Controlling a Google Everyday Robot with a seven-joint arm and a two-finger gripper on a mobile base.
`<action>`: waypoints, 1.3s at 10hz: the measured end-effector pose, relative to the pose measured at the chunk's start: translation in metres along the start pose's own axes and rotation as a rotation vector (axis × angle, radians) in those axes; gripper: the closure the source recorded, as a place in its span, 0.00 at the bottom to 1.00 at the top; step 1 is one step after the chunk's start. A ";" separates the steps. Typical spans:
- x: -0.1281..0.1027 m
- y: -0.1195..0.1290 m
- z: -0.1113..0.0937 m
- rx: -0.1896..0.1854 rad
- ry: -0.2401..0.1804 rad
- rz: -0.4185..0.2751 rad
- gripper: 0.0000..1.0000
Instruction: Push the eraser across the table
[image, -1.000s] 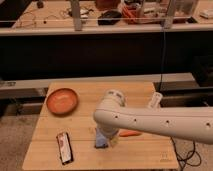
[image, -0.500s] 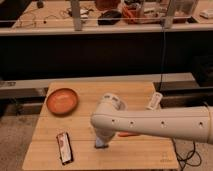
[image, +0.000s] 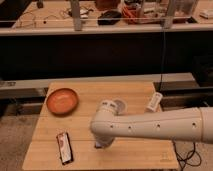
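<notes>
The eraser (image: 64, 147), a flat black block with a red and white label, lies near the front left of the light wooden table (image: 131, 94). My white arm reaches in from the right across the table's front half. Its gripper (image: 101, 145) points down at the tabletop, a short way right of the eraser and apart from it. The gripper is shut and mostly hidden under the bulky wrist. Only a small dark patch shows beneath it.
An orange bowl (image: 62, 101) sits at the table's back left. A small white bottle (image: 155, 102) stands near the back right edge. A dark bench loaded with clutter runs behind the table, and a cable hangs at the right.
The wrist moved a little lower, staying about as far from the eraser. The gripper closed. The blue-grey block is now held in the gripper, and a small orange item seen earlier is now covered by the arm.
</notes>
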 end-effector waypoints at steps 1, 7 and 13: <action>-0.005 0.000 0.009 -0.009 -0.001 -0.007 0.95; -0.022 -0.007 0.033 -0.020 -0.007 -0.057 0.95; -0.040 -0.031 0.053 -0.010 -0.008 -0.123 0.95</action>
